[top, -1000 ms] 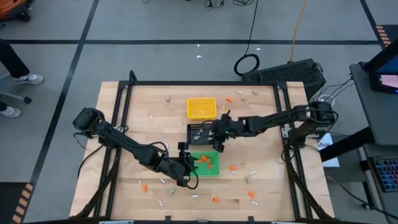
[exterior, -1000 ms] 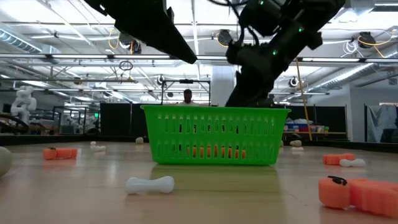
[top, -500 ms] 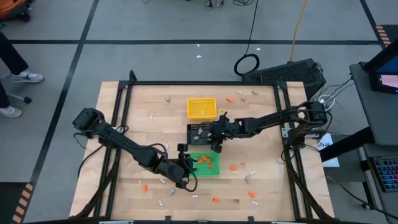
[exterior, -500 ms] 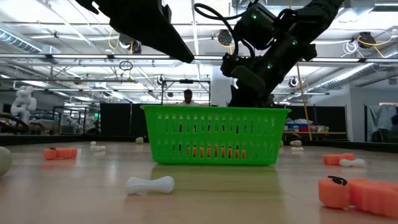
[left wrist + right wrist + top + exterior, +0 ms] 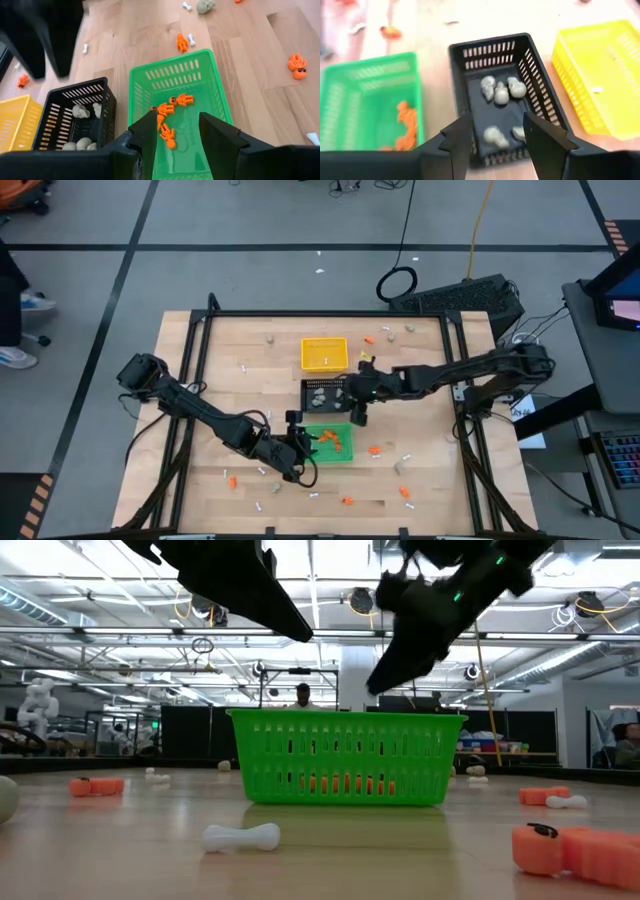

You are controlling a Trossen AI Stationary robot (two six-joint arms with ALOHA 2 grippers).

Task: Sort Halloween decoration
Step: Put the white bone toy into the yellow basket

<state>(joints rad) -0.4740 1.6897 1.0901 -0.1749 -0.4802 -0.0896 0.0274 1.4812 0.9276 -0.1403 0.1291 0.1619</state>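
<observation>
The right pincer (image 5: 495, 137) has spread apart, empty, over the black slotted plastic basket (image 5: 540, 85); beige-grey skull lumps (image 5: 499, 91) lie just beyond its fingers, so that drop looks done. The left pincer (image 5: 177, 132), apart and empty, hovers above orange figures (image 5: 170, 107) in the green slotted basket (image 5: 220, 85).

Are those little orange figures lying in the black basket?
No, the small orange plastic figures lie in the green slotted plastic basket, while the black slotted plastic basket holds only beige-grey skull-like lumps.
</observation>
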